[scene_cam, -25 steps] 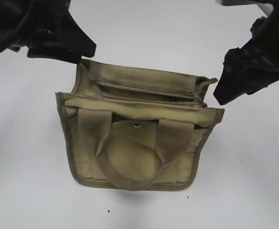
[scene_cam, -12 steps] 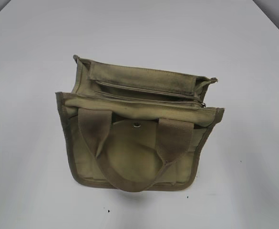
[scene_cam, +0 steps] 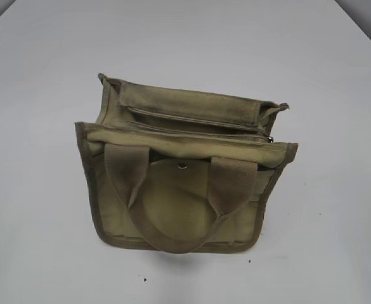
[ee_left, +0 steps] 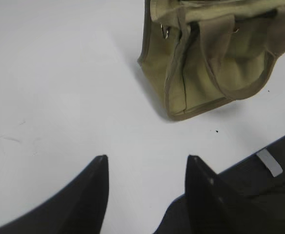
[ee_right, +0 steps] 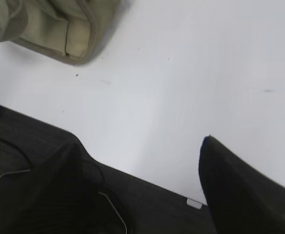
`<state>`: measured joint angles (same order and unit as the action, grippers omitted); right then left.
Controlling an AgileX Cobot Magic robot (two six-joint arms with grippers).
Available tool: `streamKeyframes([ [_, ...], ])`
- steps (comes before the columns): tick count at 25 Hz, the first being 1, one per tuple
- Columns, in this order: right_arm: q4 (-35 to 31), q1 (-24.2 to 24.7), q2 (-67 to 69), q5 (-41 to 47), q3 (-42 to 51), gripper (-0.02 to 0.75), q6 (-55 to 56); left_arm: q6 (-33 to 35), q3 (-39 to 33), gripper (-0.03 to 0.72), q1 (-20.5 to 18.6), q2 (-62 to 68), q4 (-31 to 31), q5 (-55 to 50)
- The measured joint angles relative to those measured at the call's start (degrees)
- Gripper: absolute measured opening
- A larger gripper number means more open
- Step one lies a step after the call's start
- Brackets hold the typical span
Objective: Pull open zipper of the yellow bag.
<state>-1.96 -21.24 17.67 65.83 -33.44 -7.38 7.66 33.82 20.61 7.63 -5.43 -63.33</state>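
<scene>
The yellow bag (scene_cam: pixel 182 177) stands mid-table (scene_cam: pixel 39 76), both tools (ee_left: pixel 147 168) (ee_right: pixel 142 165) wide, empty, well apart from it

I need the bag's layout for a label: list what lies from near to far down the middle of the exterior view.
Bare table → bottom loop of the tan handle → round flap → snap button → zipper → back edge of the yellow bag → bare table again.

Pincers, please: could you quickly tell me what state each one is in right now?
Left pincer: open, holding nothing, above the bare table.
Right pincer: open wide, holding nothing, clear of the yellow bag.
</scene>
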Motion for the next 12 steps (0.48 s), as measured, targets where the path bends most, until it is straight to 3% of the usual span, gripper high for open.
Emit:
streamKeyframes([
  [4,0.4,0.0,-8.3,0.1,2.9,0.574,-0.2,0.0,-3.1,0.397,0.0,-7.6,0.1,0.5],
  [12,-2.8,0.0,-11.1,-3.0,5.6,0.574,-4.7,-0.1,-4.0,0.397,0.0,-7.7,0.2,2.1],
])
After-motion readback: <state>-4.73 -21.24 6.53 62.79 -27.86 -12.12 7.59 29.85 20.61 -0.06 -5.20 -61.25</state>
